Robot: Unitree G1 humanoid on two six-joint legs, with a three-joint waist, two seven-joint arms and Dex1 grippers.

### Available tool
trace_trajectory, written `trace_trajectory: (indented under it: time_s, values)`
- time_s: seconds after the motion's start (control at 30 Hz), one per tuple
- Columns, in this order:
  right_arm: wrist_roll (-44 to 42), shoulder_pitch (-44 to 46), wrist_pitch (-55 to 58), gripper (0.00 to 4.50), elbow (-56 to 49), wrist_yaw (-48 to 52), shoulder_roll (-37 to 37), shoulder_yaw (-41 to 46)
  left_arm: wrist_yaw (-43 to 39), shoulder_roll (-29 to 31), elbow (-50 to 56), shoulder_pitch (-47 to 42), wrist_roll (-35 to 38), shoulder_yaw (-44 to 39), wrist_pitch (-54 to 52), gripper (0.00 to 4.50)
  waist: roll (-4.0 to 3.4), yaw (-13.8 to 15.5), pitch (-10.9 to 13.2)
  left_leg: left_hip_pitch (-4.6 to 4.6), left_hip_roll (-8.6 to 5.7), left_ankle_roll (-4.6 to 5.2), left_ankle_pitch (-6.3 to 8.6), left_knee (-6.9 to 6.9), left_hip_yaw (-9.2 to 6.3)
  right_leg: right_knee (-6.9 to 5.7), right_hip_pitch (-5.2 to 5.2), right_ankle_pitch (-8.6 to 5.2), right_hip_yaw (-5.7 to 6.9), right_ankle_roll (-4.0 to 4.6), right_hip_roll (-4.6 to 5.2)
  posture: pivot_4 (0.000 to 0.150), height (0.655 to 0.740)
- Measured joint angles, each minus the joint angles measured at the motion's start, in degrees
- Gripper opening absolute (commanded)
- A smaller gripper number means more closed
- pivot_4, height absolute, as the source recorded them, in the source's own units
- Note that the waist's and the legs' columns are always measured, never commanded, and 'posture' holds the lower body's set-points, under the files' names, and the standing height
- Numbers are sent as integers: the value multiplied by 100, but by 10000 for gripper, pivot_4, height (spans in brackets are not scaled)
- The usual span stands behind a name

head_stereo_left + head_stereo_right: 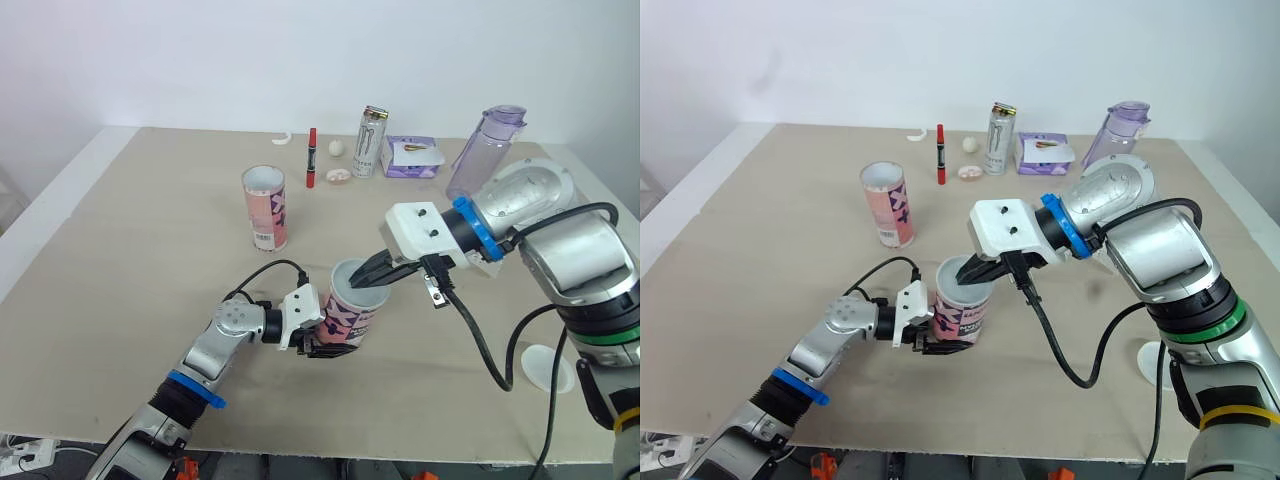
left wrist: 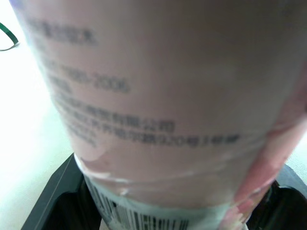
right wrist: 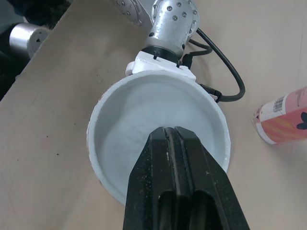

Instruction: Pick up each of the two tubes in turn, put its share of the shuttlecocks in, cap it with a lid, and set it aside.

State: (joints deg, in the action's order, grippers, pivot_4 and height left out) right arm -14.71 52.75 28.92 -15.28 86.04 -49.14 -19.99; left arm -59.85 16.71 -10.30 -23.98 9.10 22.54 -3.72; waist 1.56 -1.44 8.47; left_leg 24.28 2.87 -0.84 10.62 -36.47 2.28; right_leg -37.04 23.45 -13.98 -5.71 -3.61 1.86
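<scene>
Tube capping: steady mouth, straight press

Work at the tube (image 1: 352, 312), held standing on the table (image 1: 150, 260), at its middle and close to the near edge. Press the lid straight down, not across the rim, and avoid sideways pushes, so as not to twist the tube in its grip. The pale top is a lid: no telling from here of any shuttlecock already seated. Pull back along the tube's own axis, clear of the rim.

Left gripper (image 1: 322, 346): clamped low around the printed wall, by the barcode, well below the rim, leaving the lidded top free.

Right gripper (image 1: 362, 281): reaching in from the right, tips on the lid, just inside the rim. Black fingers (image 3: 165, 158) pressed flat together, nothing seen between them.

Second tube (image 1: 265, 208): upright, open-topped, farther off and to the left, well apart. White disc (image 1: 540, 362), probably a lid, flat at the right by the near edge, partly behind a cable.
</scene>
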Motion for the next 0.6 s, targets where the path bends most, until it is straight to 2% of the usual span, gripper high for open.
trace_trajectory:
  time_s: [0.27,0.33,0.4,0.5,0.6]
  values:
    - [-421,-100,495,555,240,-59,11,337,71,-6,19,13,0,12,36,31244,21,-1,5,-4,-8,-8,5,0,18,5,6,8,44,12,65,1500,7400]
    - [-1033,-298,976,555,375,-128,-115,1048,71,-8,98,82,25,7,90,31244,23,6,14,13,-10,-2,1,1,20,5,8,12,53,16,72,1500,7400]
    - [-1260,-404,1133,555,432,-163,-271,1476,54,-1,140,100,41,5,93,31244,23,19,15,36,-12,2,-1,2,23,6,9,27,69,36,73,1500,7400]
    - [-1786,-1176,1312,555,501,-487,-372,2633,22,56,258,168,74,1,108,31244,26,24,16,44,-3,-11,13,7,9,11,5,8,95,30,56,1500,7400]
    - [-1909,-1809,1185,555,513,-700,-329,3070,-8,83,323,169,97,-22,104,31244,3,21,26,45,-4,-9,12,12,5,8,6,7,94,25,48,1500,7400]
